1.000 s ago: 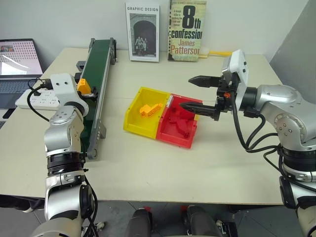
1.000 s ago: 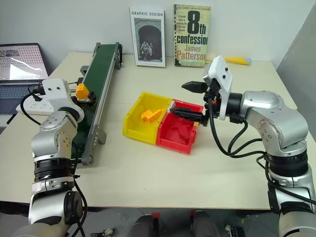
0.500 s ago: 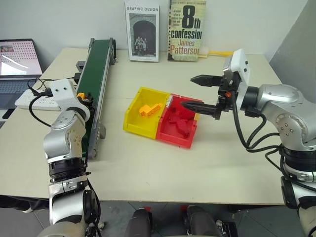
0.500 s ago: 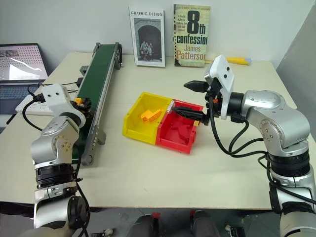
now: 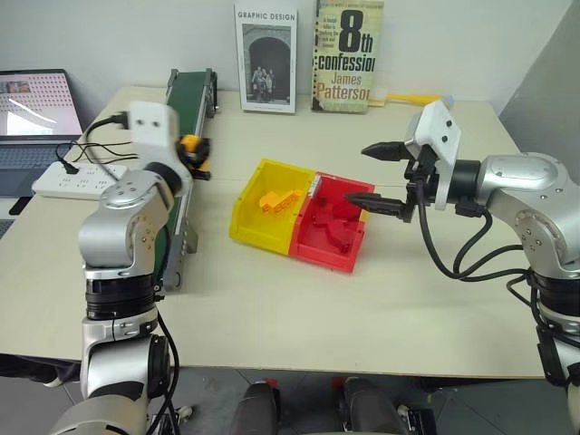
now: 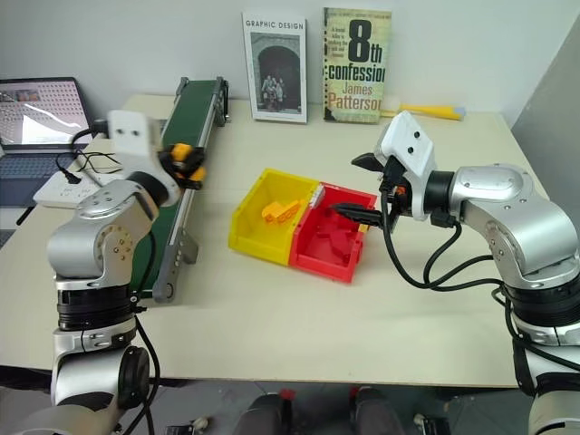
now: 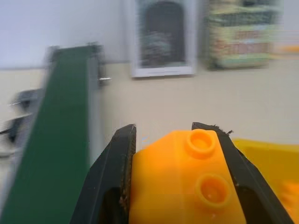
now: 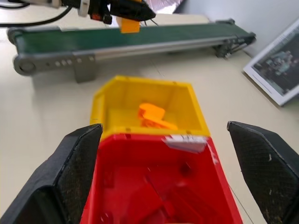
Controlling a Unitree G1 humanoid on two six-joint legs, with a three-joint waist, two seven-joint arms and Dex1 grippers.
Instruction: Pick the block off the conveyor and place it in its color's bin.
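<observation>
**Block gripped and lifted off the belt, bin waiting to the right**

We had the left gripper (image 5: 201,154) closed on the block (image 7: 187,182), holding it in the upper left of the left eye view, just above the right rail of the conveyor (image 5: 186,104). We judged it was carried level and clear of the belt so it could cross toward the yellow bin (image 5: 254,216), which sat at centre frame, joined to the red bin (image 5: 349,245) on its right. An orange-yellow piece (image 5: 277,199) already lay in the yellow one.

We kept the right gripper (image 5: 379,177) with its jaws spread wide and empty, hanging over the red bin's far edge, probably out of the way of the delivery.

The left wrist view showed what the eye views could not: both fingers (image 7: 114,172) pressed flat against the block's sides, studs upward. The right wrist view gave us the bins' insides, red pieces (image 8: 154,198) included, with the held block at its upper left.
</observation>
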